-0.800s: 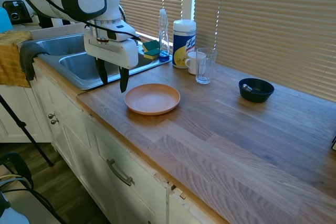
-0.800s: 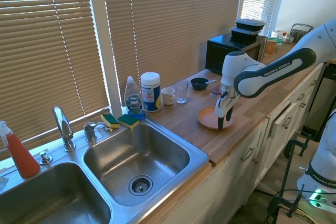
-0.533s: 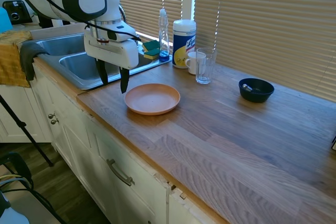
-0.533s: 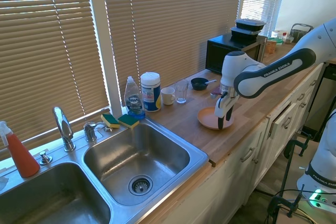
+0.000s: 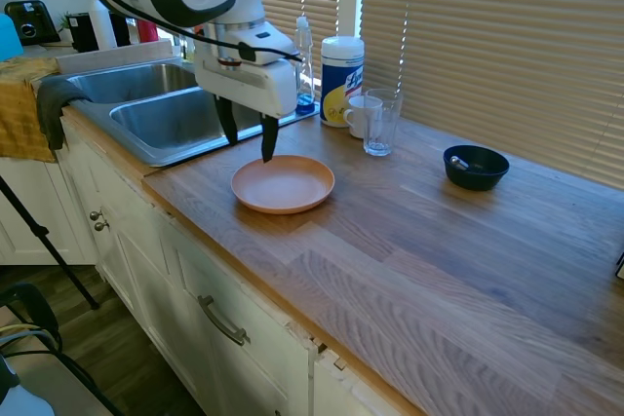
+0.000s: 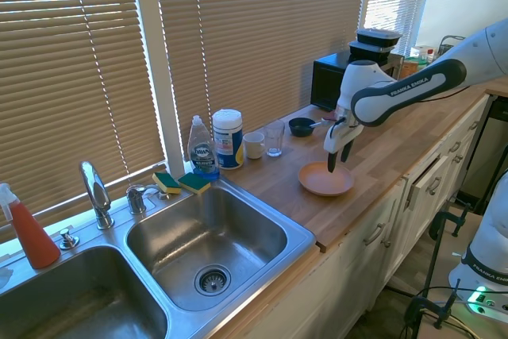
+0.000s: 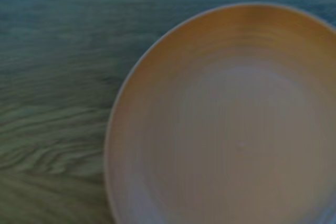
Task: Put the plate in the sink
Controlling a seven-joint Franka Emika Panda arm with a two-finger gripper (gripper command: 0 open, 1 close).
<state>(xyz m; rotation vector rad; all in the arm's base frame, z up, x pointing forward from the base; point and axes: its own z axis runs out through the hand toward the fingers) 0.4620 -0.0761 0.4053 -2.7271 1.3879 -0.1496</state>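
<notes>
The plate [image 5: 283, 183] lies flat on the wooden table [image 5: 439, 241], near its front edge and just beside the sink [image 5: 156, 119], empty and untouched. Above it hangs the gripper [image 5: 250, 133], fingers spread fairly wide and pointing down, both dark fingertips well above the plate, nothing held. By its look the plate is stiff, light and matte, so not very slippery, but shallow and low: the raised rim is the only place to pinch, one finger inside and one outside the edge, and a loose bite could let it tip or swing.

The wrist view shows the plate's bare, clean inside [image 7: 231, 124] and the wood grain beside it, blurred, with no fingers. The second exterior view shows both basins of the sink [image 6: 182, 244] and the faucet [image 6: 95, 192], and the gripper [image 6: 332, 152] clear above the plate [image 6: 325, 179]. The first exterior view shows the glass [image 5: 380, 122], the mug [image 5: 359, 115], the wipes canister [image 5: 341, 80] and the dark blue bowl [image 5: 475, 167] further back.
</notes>
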